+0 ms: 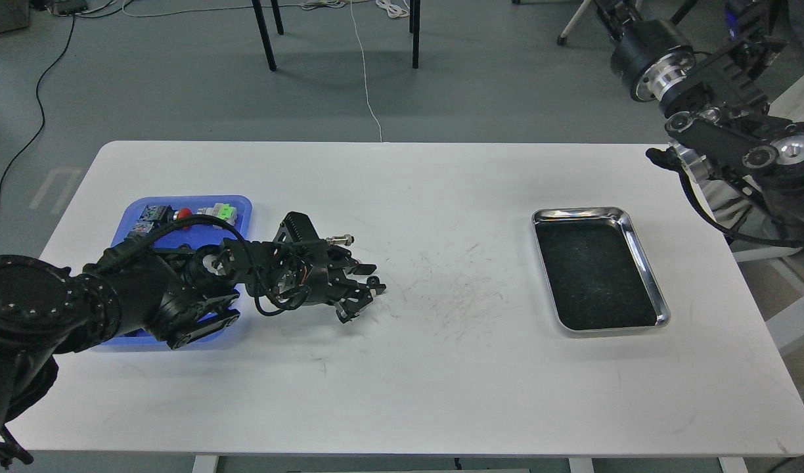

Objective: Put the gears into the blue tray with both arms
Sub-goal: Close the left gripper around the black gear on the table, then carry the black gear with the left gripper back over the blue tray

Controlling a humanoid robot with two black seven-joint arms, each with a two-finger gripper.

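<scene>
The blue tray [241, 209] lies at the table's left, largely covered by my left arm. My left gripper [361, 292] hangs low over the table just right of the tray, its fingers spread apart. A tiny dark round piece, apparently a gear [375, 283], sits at the fingertips; I cannot tell whether it touches them or lies on the table. My right arm is raised off the table's far right corner. Its gripper's fingers cannot be made out.
Push-button switches with red [184, 213] and green [226, 211] caps lie at the back of the blue tray. A shiny steel tray [644, 257] with a dark bottom lies at the right. Chair legs and cables are on the floor beyond the table.
</scene>
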